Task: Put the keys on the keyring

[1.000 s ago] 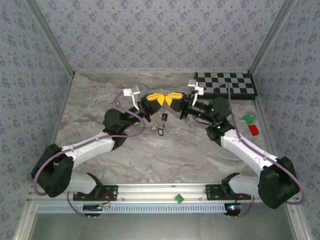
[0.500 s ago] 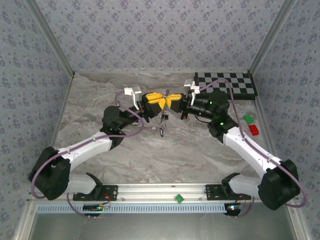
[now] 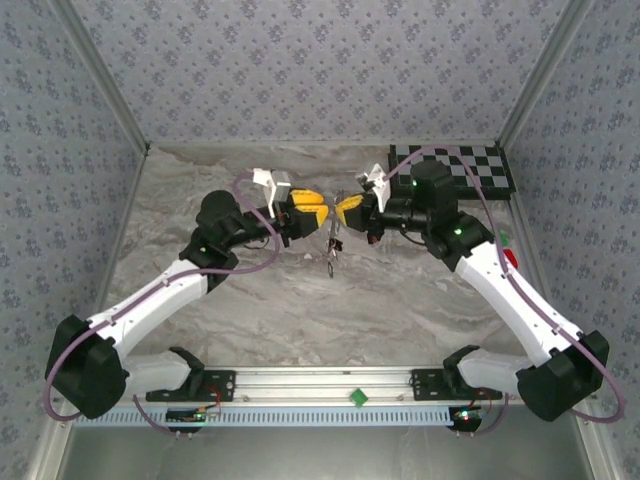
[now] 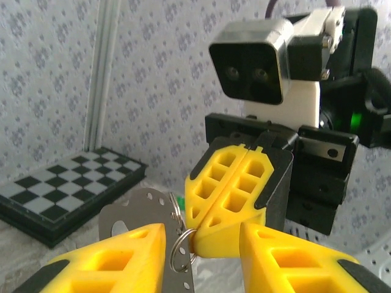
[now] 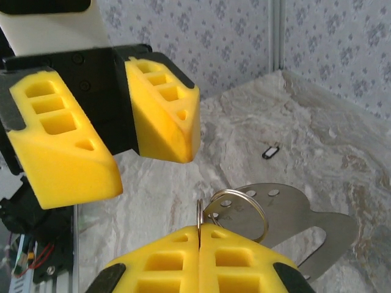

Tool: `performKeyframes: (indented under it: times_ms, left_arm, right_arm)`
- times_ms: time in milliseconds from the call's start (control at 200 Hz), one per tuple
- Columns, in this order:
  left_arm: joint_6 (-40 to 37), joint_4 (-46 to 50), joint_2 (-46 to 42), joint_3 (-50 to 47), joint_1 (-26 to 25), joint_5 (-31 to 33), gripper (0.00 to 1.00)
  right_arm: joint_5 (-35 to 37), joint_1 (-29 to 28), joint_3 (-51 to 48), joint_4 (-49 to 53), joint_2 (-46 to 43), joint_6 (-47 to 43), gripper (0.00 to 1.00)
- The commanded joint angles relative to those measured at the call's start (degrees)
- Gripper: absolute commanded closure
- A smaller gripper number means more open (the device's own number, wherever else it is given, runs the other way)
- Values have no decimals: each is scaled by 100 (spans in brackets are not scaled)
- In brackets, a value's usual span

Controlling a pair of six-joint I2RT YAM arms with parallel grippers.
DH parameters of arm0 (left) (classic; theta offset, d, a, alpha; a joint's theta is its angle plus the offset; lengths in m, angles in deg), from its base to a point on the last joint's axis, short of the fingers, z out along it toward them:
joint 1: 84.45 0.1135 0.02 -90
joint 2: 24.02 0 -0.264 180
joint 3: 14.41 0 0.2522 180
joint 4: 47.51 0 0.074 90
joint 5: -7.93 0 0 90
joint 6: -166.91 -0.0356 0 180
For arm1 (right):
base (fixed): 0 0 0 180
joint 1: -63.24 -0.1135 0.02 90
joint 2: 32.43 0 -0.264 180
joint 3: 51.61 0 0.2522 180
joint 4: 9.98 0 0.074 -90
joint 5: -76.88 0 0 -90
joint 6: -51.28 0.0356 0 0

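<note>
Right claw [image 5: 199, 244]: shut on keyring [image 5: 237, 191] rim, held mid-air, lower centre, likely to present the loop.
Left claw [image 3: 308, 208]: part open, empty, tips facing ring, probably lining up.
Count: 1 ring, 1 holed plate [image 5: 305, 226] hanging on it, 1 key [image 5: 270, 151] tag on worktop [image 5: 244, 140], right of centre.

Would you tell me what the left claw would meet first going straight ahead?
Most likely the keyring pinched at the tip of the shut right claw, though depth is unclear.
</note>
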Motion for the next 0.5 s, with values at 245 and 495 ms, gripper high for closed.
performKeyframes:
  times_ms: [245,495]
  left_arm:
    - [-799,1155,138,384,145,-373,65]
    - [-753,1066,274,396,205,-590,65]
  right_arm:
    - [-17,-126,454,709,59,-410,100]
    - [-141,-181,470,730,136,-444,100]
